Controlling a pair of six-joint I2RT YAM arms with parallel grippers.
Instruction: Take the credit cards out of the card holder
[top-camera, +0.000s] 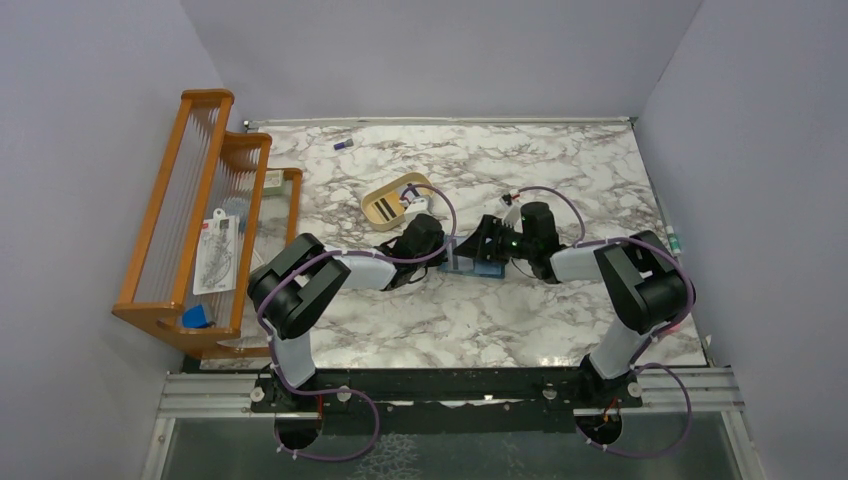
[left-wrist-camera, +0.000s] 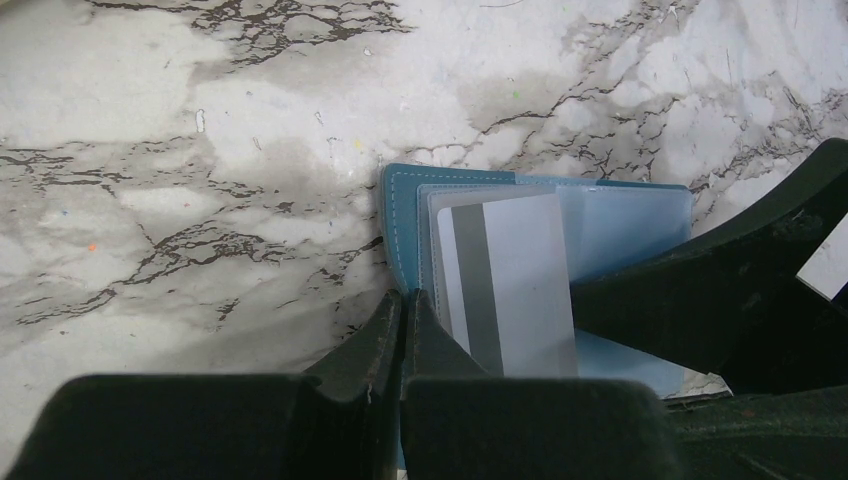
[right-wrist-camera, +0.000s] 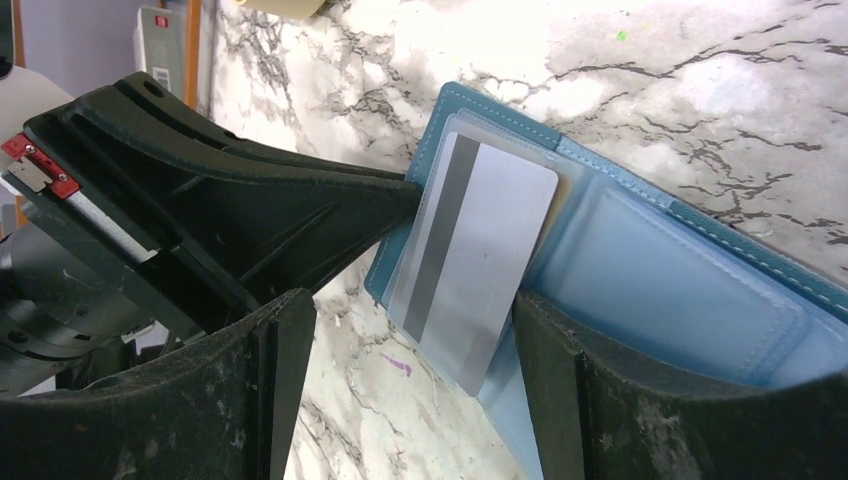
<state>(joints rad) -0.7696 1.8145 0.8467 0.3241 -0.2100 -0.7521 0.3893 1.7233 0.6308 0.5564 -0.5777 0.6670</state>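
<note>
My left claw (left-wrist-camera: 405, 320) sits pinched closed at the open wallet (left-wrist-camera: 400, 215) edge; my right claw (right-wrist-camera: 410, 308) is spread wide astride the grey-striped card (right-wrist-camera: 480, 250).

top external: high at near edge, looking down over whole table (top-camera: 450, 320). wrist views: close, opposed, sharing the card holder (left-wrist-camera: 630, 220).

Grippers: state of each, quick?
Left gripper: shut, tips at the card holder edge; whether it pinches cannot be told.
Right gripper: open, straddling the striped card, not gripping it.
</note>
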